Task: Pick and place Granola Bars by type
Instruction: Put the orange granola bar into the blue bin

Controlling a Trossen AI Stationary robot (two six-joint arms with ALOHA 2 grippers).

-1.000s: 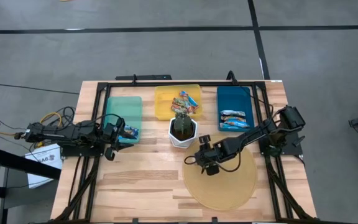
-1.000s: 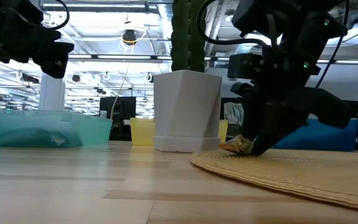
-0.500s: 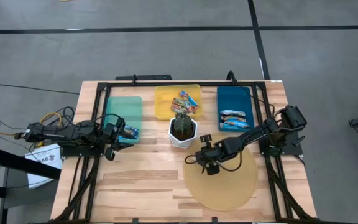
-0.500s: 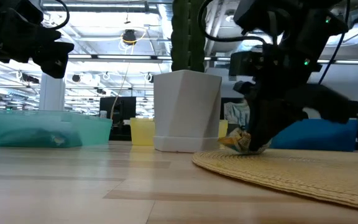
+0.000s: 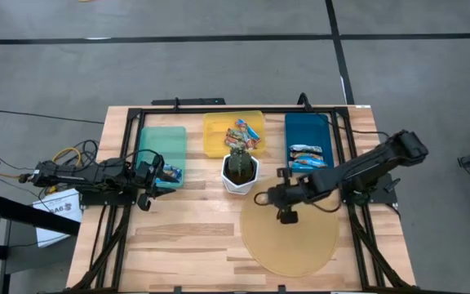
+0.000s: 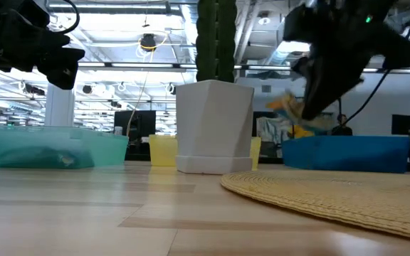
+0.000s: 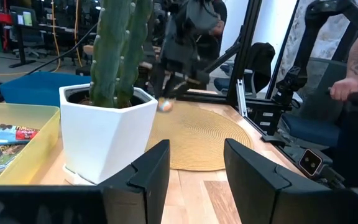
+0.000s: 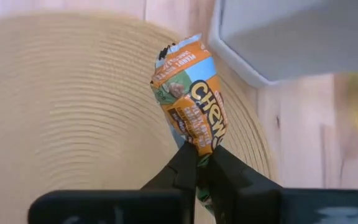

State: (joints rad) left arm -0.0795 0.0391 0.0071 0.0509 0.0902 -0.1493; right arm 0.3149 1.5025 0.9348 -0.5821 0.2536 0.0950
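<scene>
An orange-wrapped granola bar (image 8: 190, 102) hangs over the round woven mat (image 5: 290, 241), with my right gripper (image 8: 197, 163) shut on it. In the low view the bar (image 6: 287, 110) is in the air beside the white cactus pot (image 6: 214, 128). More granola bars lie in the yellow tray (image 5: 219, 135), the blue tray (image 5: 308, 126) and the teal tray (image 5: 161, 147). At the table's left, by the teal tray, my left gripper (image 7: 194, 177) points level and stands open, holding nothing. My right gripper pinches the bar's end (image 8: 199, 143) between its two fingertips. The fingers slant down from above, coming from the table's right side. The rest of the bar sticks out past the fingertips, lifted clear of the mat.
The white pot with the cactus (image 5: 240, 171) stands mid-table, just left of my right gripper (image 5: 287, 214) and in front of the yellow tray. The three trays line the far edge. Bare wood lies at the near left. A person sits beyond the table's right side (image 7: 353, 87).
My right gripper has taken hold of the orange bar that lay on the mat's far edge. It has then risen with the bar and drawn a little toward the table's right. The bar now hangs well clear of the mat.
</scene>
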